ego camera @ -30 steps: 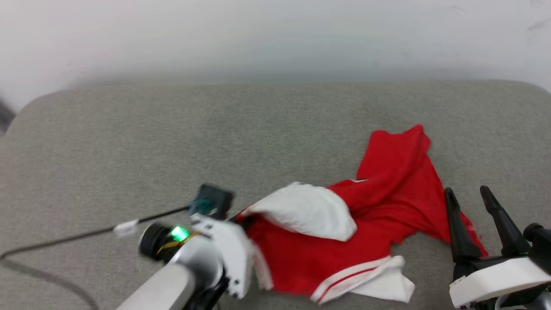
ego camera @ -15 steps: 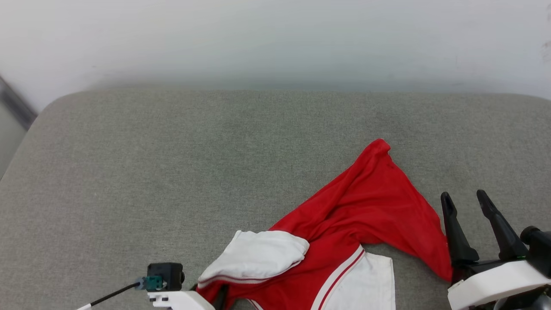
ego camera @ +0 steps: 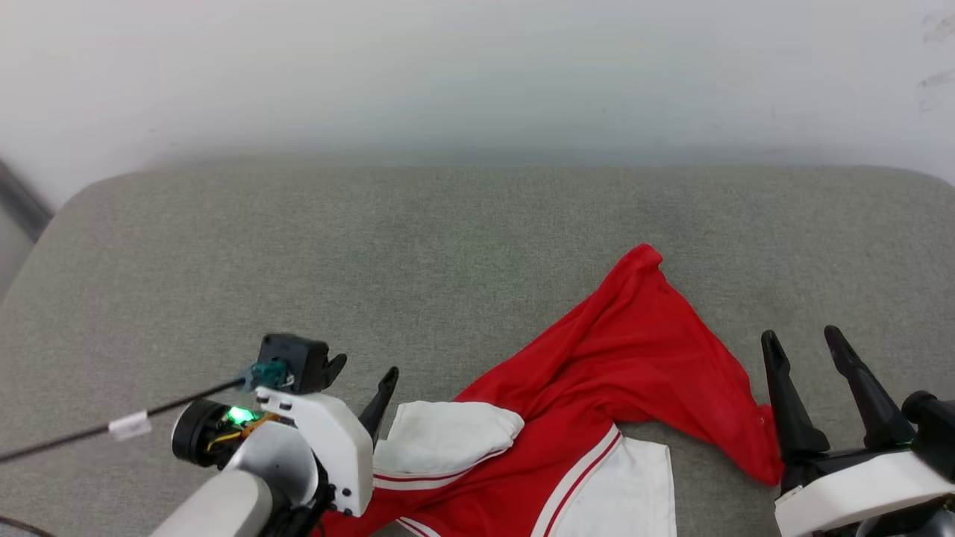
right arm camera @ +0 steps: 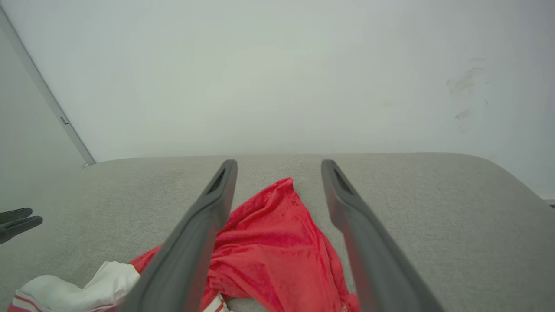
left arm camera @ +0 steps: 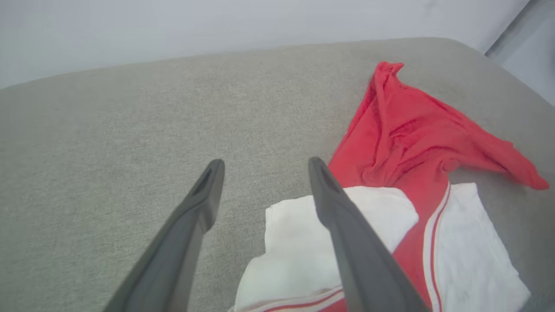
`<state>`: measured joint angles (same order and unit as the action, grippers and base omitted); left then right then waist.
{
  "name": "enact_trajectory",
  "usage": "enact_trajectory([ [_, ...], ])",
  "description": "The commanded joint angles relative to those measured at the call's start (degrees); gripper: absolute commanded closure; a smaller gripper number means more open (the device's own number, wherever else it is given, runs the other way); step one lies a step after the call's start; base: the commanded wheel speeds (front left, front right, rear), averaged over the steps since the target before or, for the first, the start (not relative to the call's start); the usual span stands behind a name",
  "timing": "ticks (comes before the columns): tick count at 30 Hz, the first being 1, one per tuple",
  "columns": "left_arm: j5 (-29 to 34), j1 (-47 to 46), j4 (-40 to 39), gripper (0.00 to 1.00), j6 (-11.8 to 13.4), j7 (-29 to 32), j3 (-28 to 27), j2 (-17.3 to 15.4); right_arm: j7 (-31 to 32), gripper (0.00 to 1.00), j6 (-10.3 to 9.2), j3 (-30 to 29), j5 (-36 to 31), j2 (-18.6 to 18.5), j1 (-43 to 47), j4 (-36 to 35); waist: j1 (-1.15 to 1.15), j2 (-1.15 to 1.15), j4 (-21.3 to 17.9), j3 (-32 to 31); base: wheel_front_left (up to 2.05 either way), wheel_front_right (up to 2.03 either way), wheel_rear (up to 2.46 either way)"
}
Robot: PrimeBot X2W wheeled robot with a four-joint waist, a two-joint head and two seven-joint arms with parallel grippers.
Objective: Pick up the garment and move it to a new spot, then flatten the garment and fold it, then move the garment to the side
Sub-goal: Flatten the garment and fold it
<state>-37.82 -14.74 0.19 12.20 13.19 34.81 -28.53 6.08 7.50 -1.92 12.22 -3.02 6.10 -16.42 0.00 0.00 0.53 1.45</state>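
Two grippers, both spread wide and empty. Left gripper [ego camera: 363,371] hovers at the near left, with its right finger just beside the folded white sleeve [ego camera: 440,436]. Right gripper [ego camera: 802,339] waits at the near right, close to the right-hand red corner of the cloth.

Position: the garment [ego camera: 619,358] lies crumpled on the grey cushion [ego camera: 373,246], right of centre and toward the near edge. Its red body is bunched into a ridge running to a far peak. A second white sleeve [ego camera: 642,485] lies flat at the near edge. The chest print is not visible, so I cannot tell which face is up.

Judged step: flattening, already under way.

Method notes:
- Take two well-separated points, the far red peak with the right and the sleeve-side edge with the left.
- Pinch a single layer. The ridge likely hides doubled cloth.
- Draw the hands apart low over the cushion so the fabric slides rather than lifts and re-bunches.
- Unfold the tucked sleeve last.

Risk: the cushion nap may drag the jersey and skew it.
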Motion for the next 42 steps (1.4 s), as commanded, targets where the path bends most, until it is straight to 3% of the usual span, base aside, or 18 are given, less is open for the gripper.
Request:
enact_trajectory([
  [1,-0.15,-1.33,1.0,0.0,-0.97,1.81,0.47,-0.67,-0.08,0.0,-0.02,0.12,0.13,0.19,-0.52,-0.3,0.0,0.0,-0.58,1.16,0.0,0.0,0.0],
  [9,-3.2,-9.93,10.41,0.0,-9.33,18.13,6.25,-1.93,-1.16,0.0,-0.02,0.53,-0.1,0.19,-3.07,0.16,0.0,0.0,-3.28,7.03,0.0,0.0,0.0],
  [17,-2.91,-11.14,17.06,0.0,-10.93,27.0,11.73,0.21,-2.02,0.0,-0.02,0.39,0.38,0.2,-4.14,1.25,0.0,0.0,-4.29,8.5,0.0,0.0,0.0],
  [18,-2.81,-11.13,17.56,0.3,-11.11,27.17,12.16,0.56,-2.08,0.0,-0.02,0.33,0.53,0.2,-4.18,1.37,0.0,0.0,-4.33,8.48,0.0,0.0,0.0],
  [19,-2.49,-11.31,17.86,0.53,-11.27,26.87,12.49,1.01,-2.14,0.0,-0.02,0.29,0.54,0.2,-4.21,1.45,0.0,0.0,-4.33,8.43,0.0,0.0,0.0],
  [20,-2.28,-11.54,17.94,1.0,-11.35,26.05,12.58,1.52,-2.16,0.0,-0.02,0.19,0.52,0.2,-4.22,1.55,0.0,0.0,-4.28,8.33,0.0,0.0,0.0],
  [21,-1.95,-11.69,17.96,1.0,-11.23,24.85,12.43,1.88,-2.17,0.0,-0.02,0.09,0.59,0.2,-4.17,1.66,0.0,0.0,-4.18,8.16,0.0,0.0,0.0],
  [25,-0.07,-12.28,17.54,1.0,-8.0,17.08,9.32,1.87,-1.95,0.0,-0.02,-0.44,0.88,0.2,-3.55,2.06,0.0,0.0,-3.36,7.09,0.0,0.0,0.0],
  [31,-0.67,-9.12,15.0,1.0,-1.0,6.55,2.12,0.33,-1.57,0.0,-0.02,-0.88,1.1,0.18,-2.55,2.16,0.0,0.0,-1.58,5.37,0.0,0.0,0.0],
  [38,-5.55,0.54,11.12,1.0,6.57,1.68,-6.57,-3.28,-1.17,0.0,-0.02,-1.49,0.97,0.18,-2.2,1.59,0.0,0.0,-0.28,5.01,0.0,0.0,0.0],
  [42,-9.19,6.5,10.95,1.0,8.36,1.31,-9.12,-3.28,-1.1,0.0,-0.02,-1.5,1.2,0.18,-2.5,1.74,0.0,0.0,-0.18,5.7,0.0,0.0,0.0],
])
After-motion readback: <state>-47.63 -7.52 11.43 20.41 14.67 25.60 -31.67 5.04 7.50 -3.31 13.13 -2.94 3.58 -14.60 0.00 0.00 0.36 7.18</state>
